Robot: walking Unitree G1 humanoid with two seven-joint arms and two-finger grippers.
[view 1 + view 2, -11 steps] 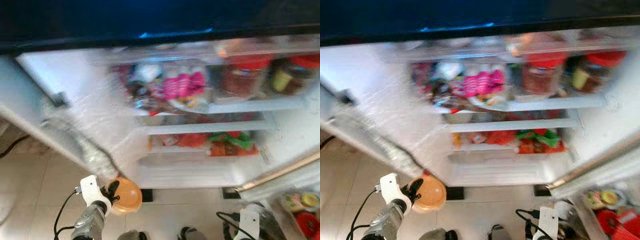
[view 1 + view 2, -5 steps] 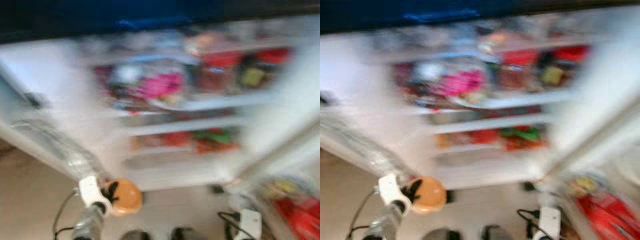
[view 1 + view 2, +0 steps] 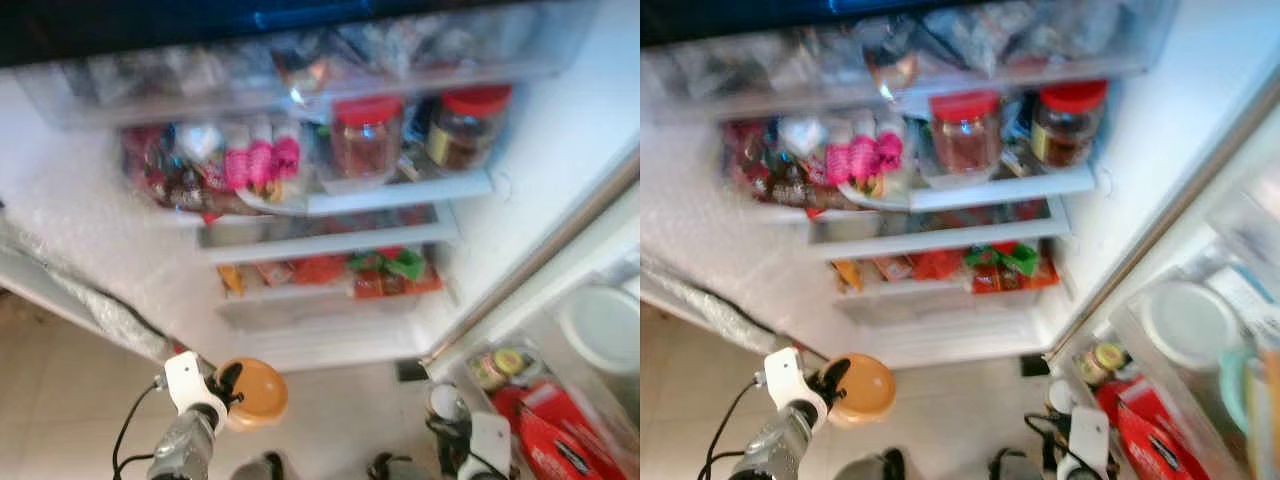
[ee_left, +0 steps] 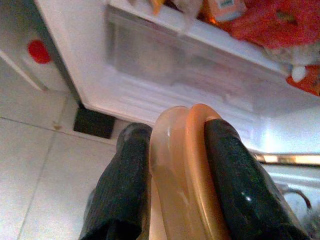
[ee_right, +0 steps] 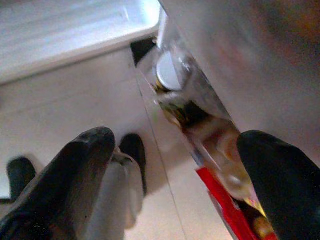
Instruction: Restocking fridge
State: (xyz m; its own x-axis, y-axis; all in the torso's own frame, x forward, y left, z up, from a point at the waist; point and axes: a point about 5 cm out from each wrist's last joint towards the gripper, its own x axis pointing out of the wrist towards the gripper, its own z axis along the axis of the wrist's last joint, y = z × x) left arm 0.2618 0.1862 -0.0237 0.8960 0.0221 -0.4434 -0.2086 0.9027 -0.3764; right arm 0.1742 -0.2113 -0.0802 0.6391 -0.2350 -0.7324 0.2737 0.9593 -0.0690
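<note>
We're facing the open fridge [image 3: 70,210]: its shelves already carry packets and two red-lidded jars [image 3: 365,140], and the door bins [image 3: 1200,400] on the right are stocked too, so most of the restock looks done. Left gripper [image 3: 228,390] is clenched on an orange lidded container [image 3: 255,393], held low and near, over the floor tiles in front of the bottom drawer [image 4: 165,65]; it's not shelved yet. Right gripper [image 5: 175,165] hangs empty, fingers spread, near the door bins.

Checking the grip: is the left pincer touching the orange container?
Touching: the left wrist view shows both black fingers pressed against the orange container.
</note>
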